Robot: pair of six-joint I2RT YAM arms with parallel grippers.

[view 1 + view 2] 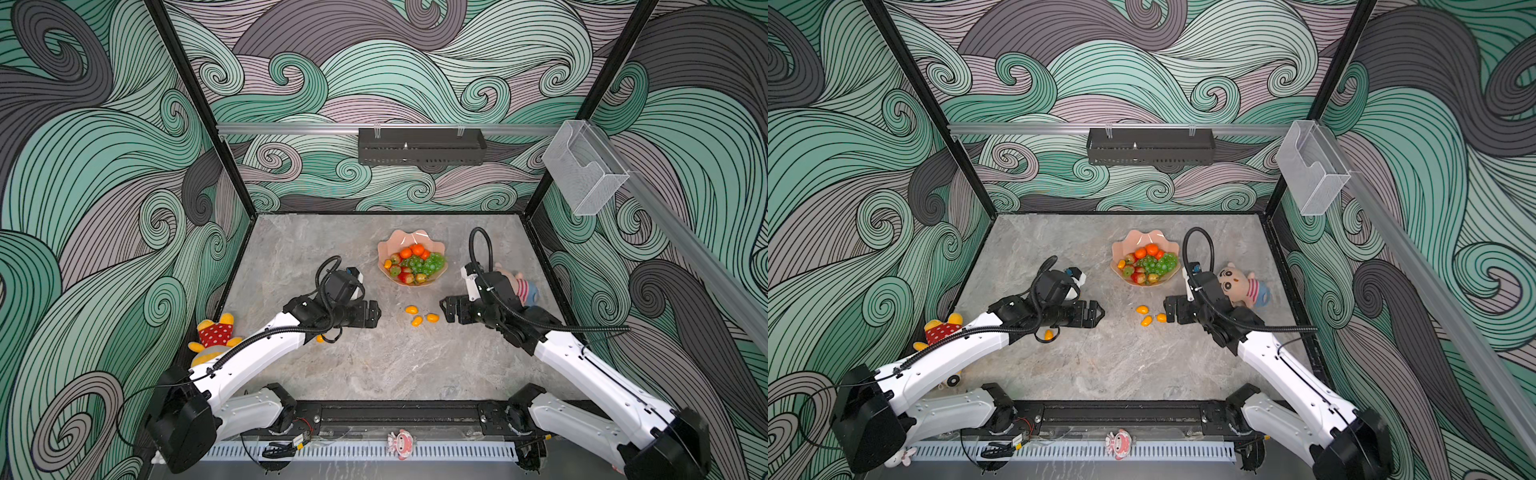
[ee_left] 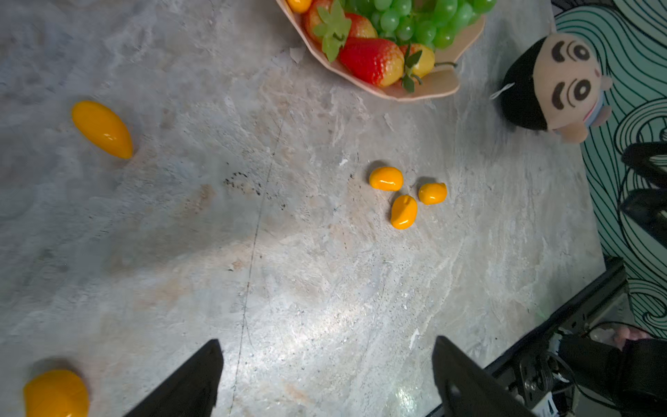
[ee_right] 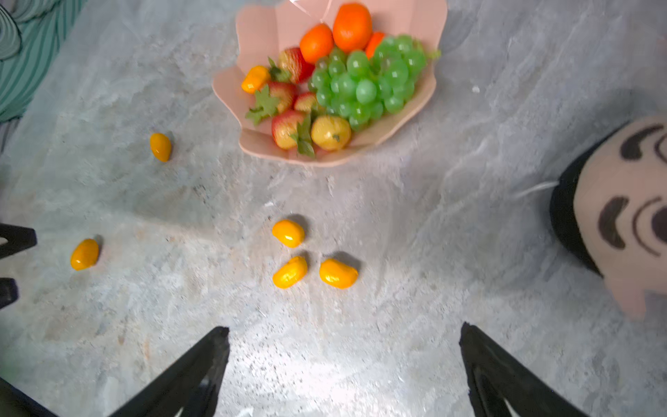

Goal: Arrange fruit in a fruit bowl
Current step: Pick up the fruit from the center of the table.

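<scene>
Both white forearms slant in from the near corners of the table (image 1: 374,374), with the wrists bent so that the tools slant steeply down at it and toward each other. The left tool (image 1: 376,313) points toward the robot's right. Its jaws stand apart and hold nothing. The right tool (image 1: 444,309) points toward the robot's left, with its jaws also wide apart and empty.

The fruit bowl (image 1: 399,237) sits upright toward the far middle of the table, beyond the gap between the two tools. In it the green grape bunch (image 1: 430,262) lies with its long axis across the bowl, from the centre out to the rim on the robot's right. The tangerines (image 1: 417,249) sit on the far side of the bunch and the strawberries (image 1: 406,277) on the near side.

Three yellow-orange ovals lie loose on the table between the tools, closer to the right one. The far oval (image 1: 411,309) lies roughly crosswise, and the near oval (image 1: 417,320) lies on a slant. The right-hand oval (image 1: 432,318) is just beside the right tool's tips. A lone oval (image 1: 320,338) shows under the left forearm. The left wrist view shows two stray ovals (image 2: 103,129) apart from the cluster.

A plush doll (image 1: 521,286) lies beside the right wrist.
</scene>
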